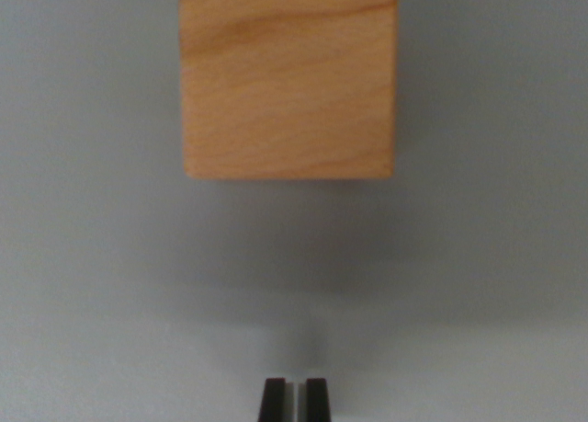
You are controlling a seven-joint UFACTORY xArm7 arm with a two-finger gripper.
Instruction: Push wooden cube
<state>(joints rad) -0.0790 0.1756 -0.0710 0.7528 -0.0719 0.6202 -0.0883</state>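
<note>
Soft, even, dim lighting; whole frame slightly blurred, diffuse shadow on grey surface [92, 256] below wooden cube [289, 82].

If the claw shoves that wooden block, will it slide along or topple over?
The wooden cube looks solid and flat-sided, so it would probably slide rather than roll. The grey surface looks smooth, which should help it glide. The narrow claw sits roughly centred below it; an off-centre push might turn it.

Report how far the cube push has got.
Done: the gripper is lined up with the wooden cube, its fingertips nearly closed with only a thin slit between them. In hand: the approach, since bare grey surface separates the tips from the cube's near face, so there is no contact yet. Left: close that gap and push the cube.
</note>
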